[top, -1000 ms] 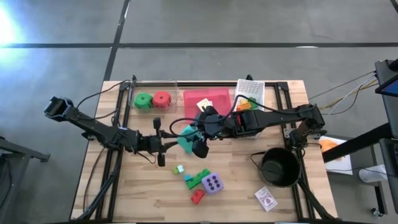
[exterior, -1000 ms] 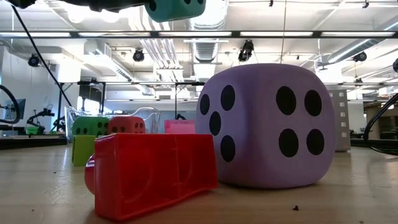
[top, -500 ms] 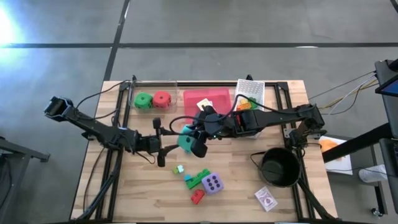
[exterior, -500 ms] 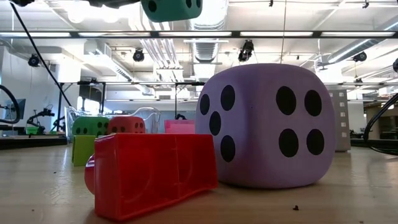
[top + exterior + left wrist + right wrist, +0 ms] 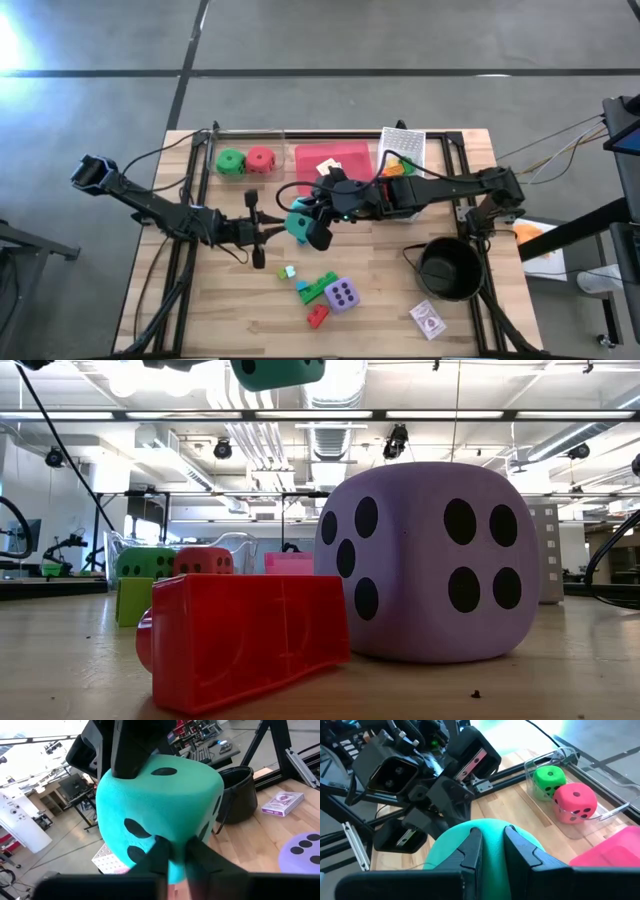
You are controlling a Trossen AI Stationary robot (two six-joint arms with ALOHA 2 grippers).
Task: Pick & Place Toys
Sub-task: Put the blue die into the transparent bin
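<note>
Nearest you at about 6 o'clock sit the purple die [image 5: 342,295] and loose bricks [image 5: 318,288]; at table centre the teal die [image 5: 299,222] hangs in the air, both claws pinching it, the left gripper [image 5: 283,232] from 9 o'clock and the right gripper [image 5: 313,225] from 3 o'clock. You look mid hand-over. Next, one claw must let go cleanly before the other carries the die toward the clear bin [image 5: 247,150] at 11 o'clock, where the green die [image 5: 230,161] and red die [image 5: 261,159] lie.
</note>
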